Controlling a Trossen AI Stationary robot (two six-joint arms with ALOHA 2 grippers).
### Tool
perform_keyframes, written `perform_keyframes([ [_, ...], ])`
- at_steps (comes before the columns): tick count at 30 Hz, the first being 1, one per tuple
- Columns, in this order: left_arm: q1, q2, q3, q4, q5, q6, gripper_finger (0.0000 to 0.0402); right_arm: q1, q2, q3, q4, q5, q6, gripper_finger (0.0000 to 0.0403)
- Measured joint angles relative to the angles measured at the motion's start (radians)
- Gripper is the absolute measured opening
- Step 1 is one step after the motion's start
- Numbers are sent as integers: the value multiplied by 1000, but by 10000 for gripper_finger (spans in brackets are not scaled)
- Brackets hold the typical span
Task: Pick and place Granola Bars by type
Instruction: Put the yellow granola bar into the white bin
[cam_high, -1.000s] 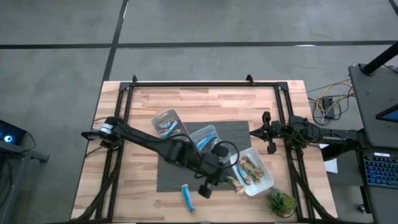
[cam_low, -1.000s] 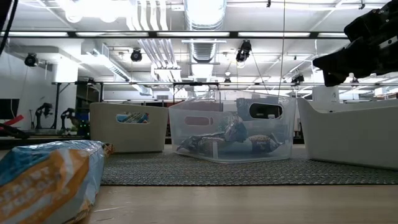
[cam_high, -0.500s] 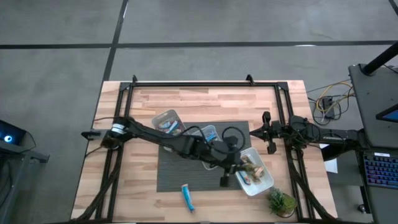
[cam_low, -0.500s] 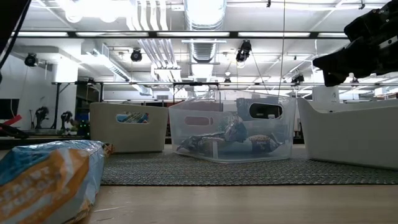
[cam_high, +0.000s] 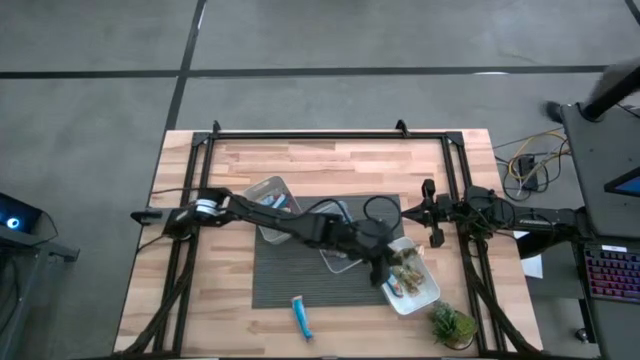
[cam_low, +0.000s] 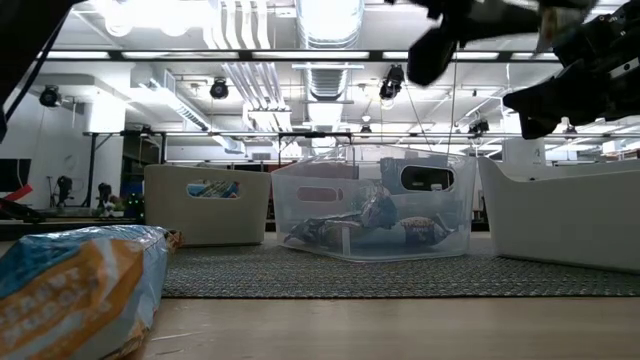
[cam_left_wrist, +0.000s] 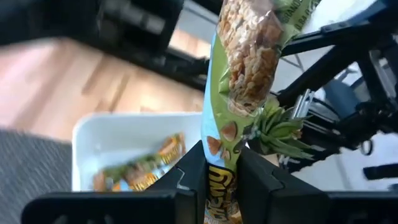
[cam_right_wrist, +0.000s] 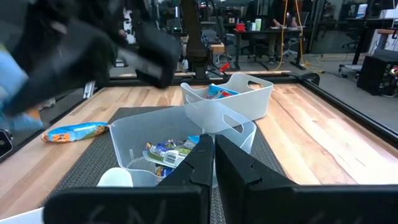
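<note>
Left gripper (cam_left_wrist: 221, 171): pinched on a green-and-tan granola bar (cam_left_wrist: 245, 56), which is held by its lower end and stands up between the two fingers; in the high view the gripper (cam_high: 385, 268) is seen just right of frame centre, over the near rim of the white tub (cam_high: 428, 296). The bar is judged to be carried there because bars of the same print already lie in that tub.

White tub contents: several tan, red-green printed bars (cam_high: 405, 268), gathered as one type at lower right of the high view.

Middle tub (cam_right_wrist: 231, 127): clear, on the dark mat (cam_high: 290, 280); silver-grey and mixed wrappers are seen inside from the right wrist view.

Far tub (cam_high: 268, 195): upper left of centre in the high view; blue wrappers are held in it.

Loose blue bar (cam_high: 301, 317): left on bare wood at bottom centre of the high view, below the mat, not yet sorted.

Right gripper (cam_high: 428, 212): fingers pressed together, nothing held; parked at right of centre by the frame rail, clear of the working arm.

Plant (cam_high: 452, 324): lower right corner of the table, untouched.
</note>
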Motion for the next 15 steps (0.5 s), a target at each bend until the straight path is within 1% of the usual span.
perform_keyframes([
  [4, 6, 13, -2, -6, 62, -119, 48, 0, 0, 0, 0, 0, 0, 8],
  [8, 7, 20, -2, -29, 108, -171, 48, 0, 1, 0, 0, 0, 0, 9],
  [15, 17, 26, -2, -86, 116, -224, 48, 0, -1, 0, 0, 0, 0, 8],
])
